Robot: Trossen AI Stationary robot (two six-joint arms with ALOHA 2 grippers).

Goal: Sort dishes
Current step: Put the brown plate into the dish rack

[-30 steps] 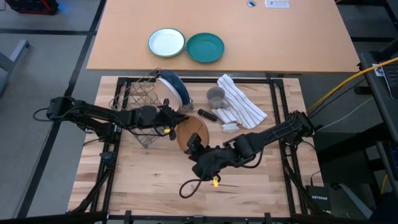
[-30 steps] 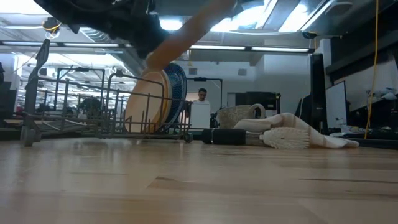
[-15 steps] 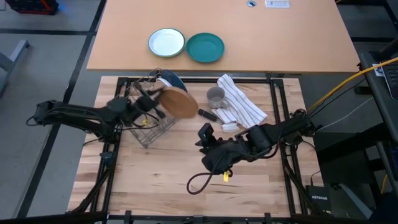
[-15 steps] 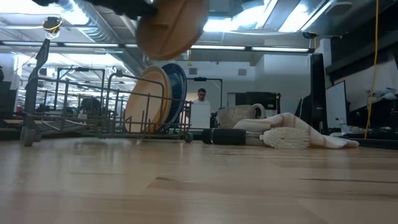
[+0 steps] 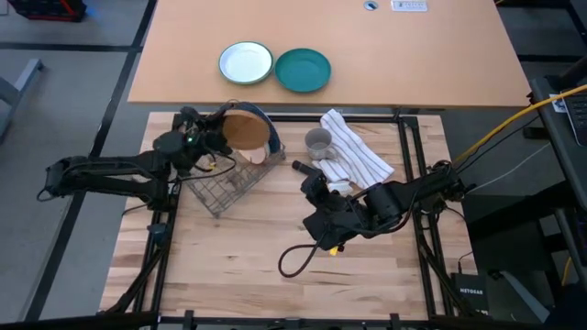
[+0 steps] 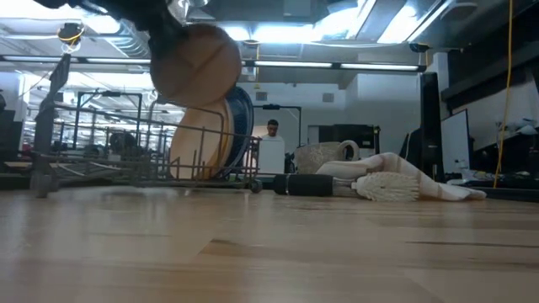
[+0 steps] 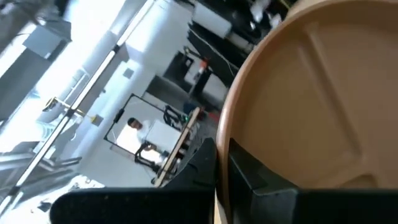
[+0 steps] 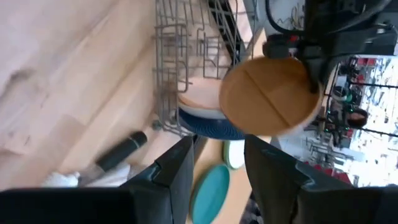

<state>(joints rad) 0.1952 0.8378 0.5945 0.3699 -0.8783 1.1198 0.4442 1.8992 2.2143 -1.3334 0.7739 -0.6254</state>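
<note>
Now the wooden plate is held above the wire rack.
It is clamped at its rim by the left gripper; judged stiff, light, fairly smooth, best pinched at the edge. Right gripper is parted, empty, near the towel.

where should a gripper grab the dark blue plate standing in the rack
Grip the dark blue plate by its top rim, coming straight down from above. It stands on edge in the wire rack against the pink plate, so only the upper edge is free.
</note>
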